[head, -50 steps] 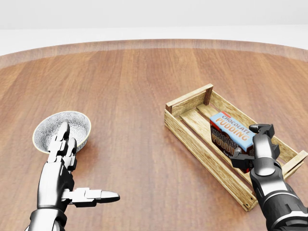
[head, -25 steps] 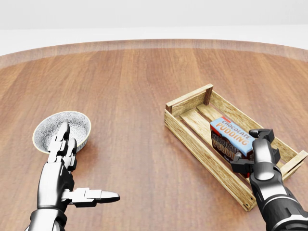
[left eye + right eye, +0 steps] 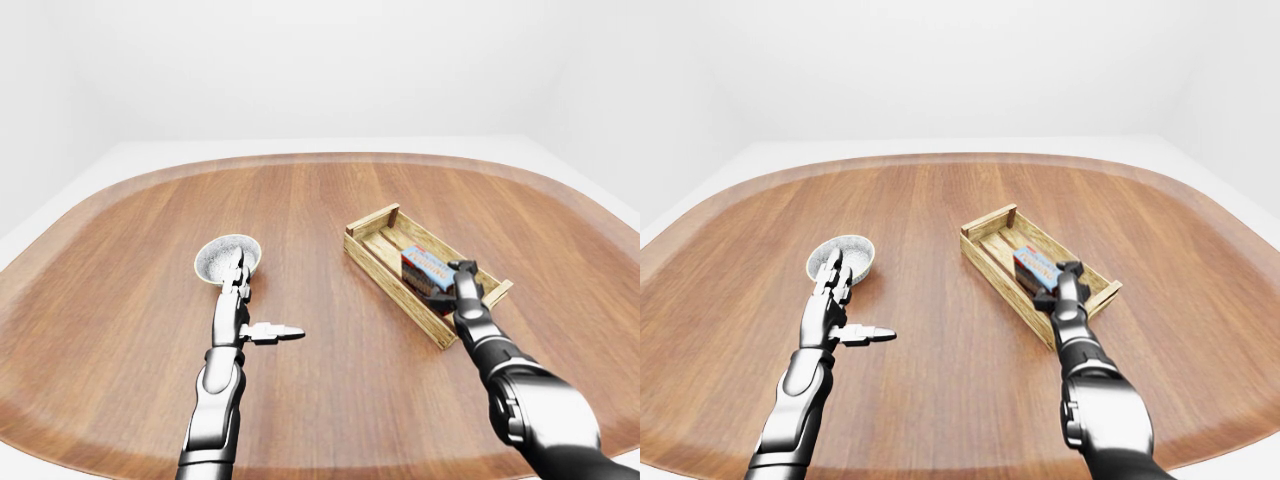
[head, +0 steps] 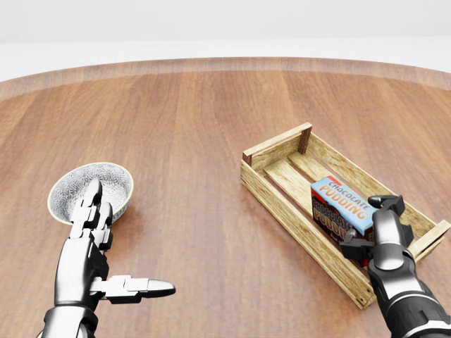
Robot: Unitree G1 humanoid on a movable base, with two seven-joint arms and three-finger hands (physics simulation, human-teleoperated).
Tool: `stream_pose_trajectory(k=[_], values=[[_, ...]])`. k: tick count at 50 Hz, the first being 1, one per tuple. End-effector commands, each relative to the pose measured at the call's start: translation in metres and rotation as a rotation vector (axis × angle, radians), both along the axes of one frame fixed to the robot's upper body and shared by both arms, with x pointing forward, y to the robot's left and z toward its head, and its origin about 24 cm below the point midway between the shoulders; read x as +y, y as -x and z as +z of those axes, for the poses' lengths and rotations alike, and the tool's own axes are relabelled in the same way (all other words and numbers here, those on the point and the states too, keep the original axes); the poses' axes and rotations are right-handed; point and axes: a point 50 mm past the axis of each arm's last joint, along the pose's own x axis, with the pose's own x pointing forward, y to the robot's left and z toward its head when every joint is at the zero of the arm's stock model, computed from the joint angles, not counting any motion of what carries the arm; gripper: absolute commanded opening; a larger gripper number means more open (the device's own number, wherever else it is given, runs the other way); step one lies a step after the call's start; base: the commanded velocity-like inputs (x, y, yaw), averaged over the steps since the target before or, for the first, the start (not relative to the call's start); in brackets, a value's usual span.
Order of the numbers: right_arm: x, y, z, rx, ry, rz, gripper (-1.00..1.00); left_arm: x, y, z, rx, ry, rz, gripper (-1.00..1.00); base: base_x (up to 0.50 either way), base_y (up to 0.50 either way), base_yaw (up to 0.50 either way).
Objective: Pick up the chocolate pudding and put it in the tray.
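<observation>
Chocolate pudding [image 4: 342, 205] in tray [image 4: 276, 150], bowl [image 4: 90, 184] apart

Pudding box [image 4: 341, 205] in tray [image 4: 277, 149], right

I stand at a big wooden table [image 3: 330, 220] with rounded corners; its top fills most of what I see. The wood is reddish brown, the grain running away from me in long planks, with a paler band along the rim. In the eye views the edges curve off at left and right. Beyond it lies a pale floor [image 3: 90, 170], nearly white, meeting plain white walls [image 3: 320, 60]. The wall at the left of the eye views is slightly greyer than the one across the top. The light is soft and even, casting only faint shadows on the tabletop.
</observation>
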Motion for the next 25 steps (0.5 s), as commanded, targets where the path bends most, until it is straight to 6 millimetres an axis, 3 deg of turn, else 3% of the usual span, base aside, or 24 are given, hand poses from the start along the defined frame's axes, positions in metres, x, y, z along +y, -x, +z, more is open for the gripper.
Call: stream_pose_trajectory(k=[1,18,19,21,23,25], values=[[-0.0024,0.0036,-0.0032,0.021,0.051,0.014,-1.00,-0.0007,0.0005,-0.0010,0.007,-0.003,-0.007,1.00,0.00,0.00,0.00],[-0.0040,0.0049,-0.0039,0.025,0.068,0.010,-1.00,-0.0015,0.0008,-0.0021,0.008,-0.002,-0.007,1.00,0.00,0.00,0.00],[-0.0043,0.0049,-0.0036,0.025,0.076,0.011,-0.69,-0.0014,0.0005,-0.0013,0.008,-0.002,-0.007,1.00,0.00,0.00,0.00],[-0.0042,0.0050,-0.0037,0.025,0.077,0.010,0.27,-0.0011,0.0002,0.0003,0.008,-0.002,-0.007,1.00,0.00,0.00,0.00],[-0.0043,0.0052,-0.0039,0.026,0.081,0.011,1.00,-0.0009,0.0001,0.0005,0.008,-0.002,-0.006,1.00,0.00,0.00,0.00],[-0.0047,0.0050,-0.0034,0.025,0.082,0.011,1.00,-0.0011,0.0004,-0.0003,0.008,-0.001,-0.006,1.00,0.00,0.00,0.00]])
